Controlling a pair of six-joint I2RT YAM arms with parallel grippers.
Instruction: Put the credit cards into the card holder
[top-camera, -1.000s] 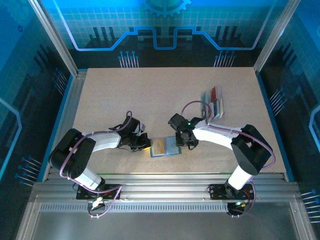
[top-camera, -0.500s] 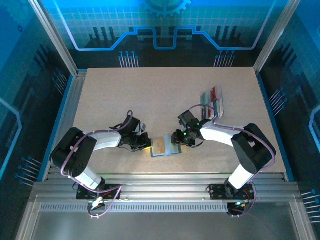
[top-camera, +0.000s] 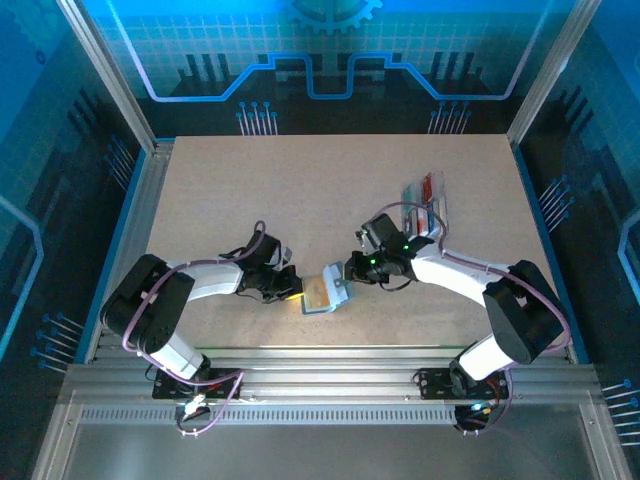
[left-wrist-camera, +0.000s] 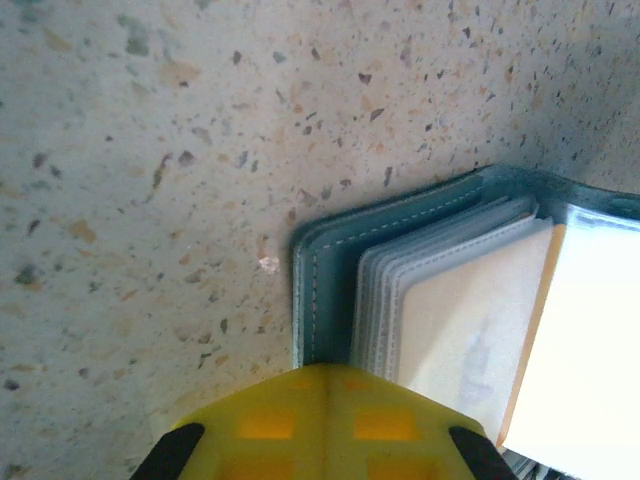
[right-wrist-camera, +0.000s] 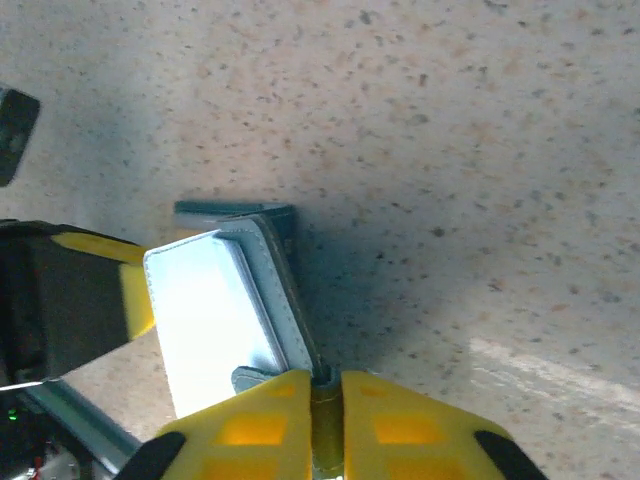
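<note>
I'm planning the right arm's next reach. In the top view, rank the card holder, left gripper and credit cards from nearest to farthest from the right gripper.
1. card holder, its flap clamped in the right gripper
2. left gripper, at the holder's left edge
3. credit cards, farther back on the right

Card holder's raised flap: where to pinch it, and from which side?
On the card holder, pinch the flap's free outer edge from the right: it is thin, tilted up, and hinged toward the half the left gripper pins. The right gripper is shut on it there.
</note>
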